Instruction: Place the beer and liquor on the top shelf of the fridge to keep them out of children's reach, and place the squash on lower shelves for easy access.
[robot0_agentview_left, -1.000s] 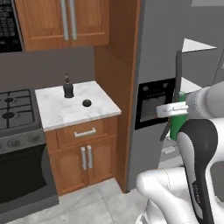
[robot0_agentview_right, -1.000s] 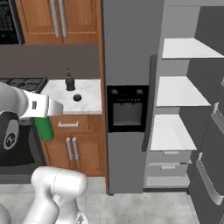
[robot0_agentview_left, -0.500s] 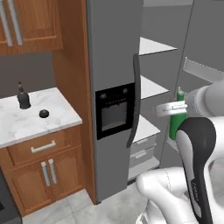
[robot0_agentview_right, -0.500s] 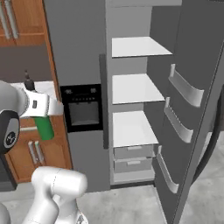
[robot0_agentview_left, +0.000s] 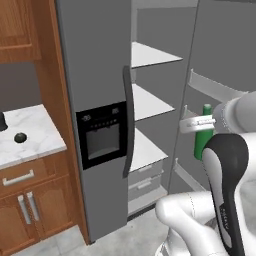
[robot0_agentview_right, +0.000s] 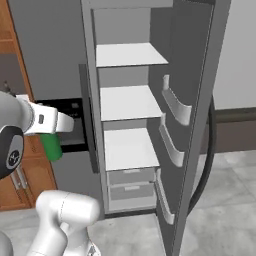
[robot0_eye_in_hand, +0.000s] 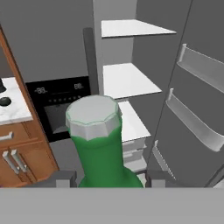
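Observation:
My gripper is shut on the beer, a slim green bottle held upright in front of the open fridge. In the hand view its pale cap rises between my two fingers. From the right, the beer hangs below the white hand, left of the fridge opening. The top shelf and the lower shelves are bare white. Back on the marble counter sit the squash and, cut by the left edge, the liquor.
The fridge's right door stands open, with grey door bins facing the shelves. The closed left door carries a long dark handle and a black dispenser panel. Wooden cabinets stand below the counter.
The whole picture has shifted: the base has driven right, from the counter to the open fridge. The beer has stayed in my shut gripper throughout.

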